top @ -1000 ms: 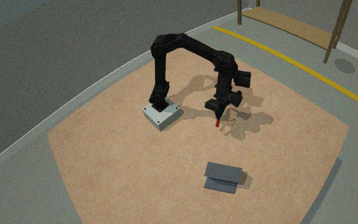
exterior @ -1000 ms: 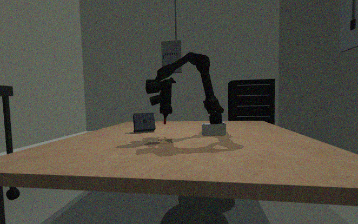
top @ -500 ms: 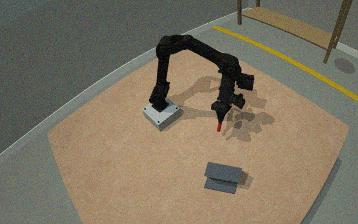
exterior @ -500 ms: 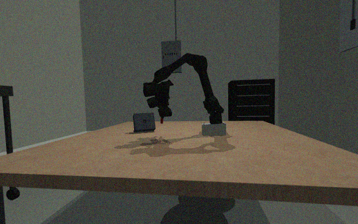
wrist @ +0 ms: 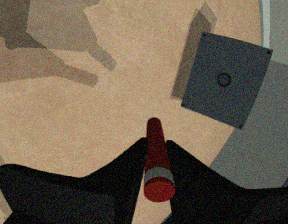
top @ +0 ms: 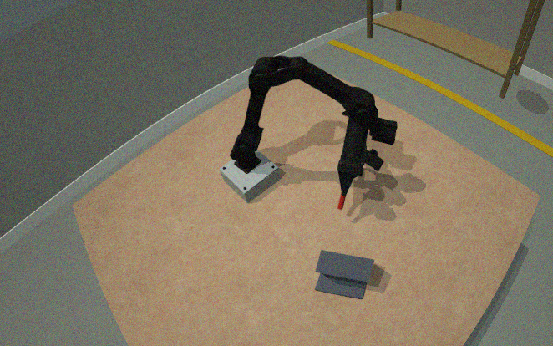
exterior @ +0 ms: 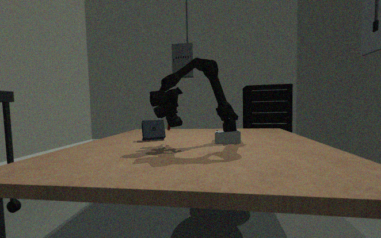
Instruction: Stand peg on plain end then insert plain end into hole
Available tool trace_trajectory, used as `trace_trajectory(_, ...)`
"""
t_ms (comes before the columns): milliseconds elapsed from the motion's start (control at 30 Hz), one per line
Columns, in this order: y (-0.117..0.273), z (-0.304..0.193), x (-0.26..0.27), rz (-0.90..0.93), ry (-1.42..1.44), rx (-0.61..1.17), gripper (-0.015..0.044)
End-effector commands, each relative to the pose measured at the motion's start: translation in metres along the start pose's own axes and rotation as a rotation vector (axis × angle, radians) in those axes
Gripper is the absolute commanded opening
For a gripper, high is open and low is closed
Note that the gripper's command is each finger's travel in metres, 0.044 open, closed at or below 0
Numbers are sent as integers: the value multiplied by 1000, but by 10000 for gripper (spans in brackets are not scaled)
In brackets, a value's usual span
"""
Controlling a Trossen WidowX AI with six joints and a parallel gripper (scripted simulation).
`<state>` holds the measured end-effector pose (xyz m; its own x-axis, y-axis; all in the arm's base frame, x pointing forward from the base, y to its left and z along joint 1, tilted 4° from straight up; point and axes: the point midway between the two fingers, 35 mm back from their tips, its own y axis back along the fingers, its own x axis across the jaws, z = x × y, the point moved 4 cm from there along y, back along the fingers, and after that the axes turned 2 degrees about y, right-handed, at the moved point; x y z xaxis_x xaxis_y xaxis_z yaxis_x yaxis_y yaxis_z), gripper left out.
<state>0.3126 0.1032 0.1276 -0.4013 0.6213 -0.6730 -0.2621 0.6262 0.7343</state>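
The red peg is held in the air above the table. Its white band, grey in this light, shows in the wrist view near the end closest to the camera; the plain end points away, beyond the fingertips. My gripper is shut on the peg and slightly tilted. The sloped panel stands apart from the peg, at the upper right of the wrist view. Its one hole shows as a dark ring in the face, with nothing in it.
The table carries the arm's pale base block and the panel. Arm shadows fall on the table beside the gripper. A wooden shelf stands on the floor beyond the table.
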Motion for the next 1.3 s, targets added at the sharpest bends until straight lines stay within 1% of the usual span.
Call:
trace_trajectory(0,-1,3,-2,-36,44,4,0)
trace_trajectory(1133,-14,33,-12,-336,450,93,0)
trace_trajectory(1267,-16,34,-13,-339,455,93,0)
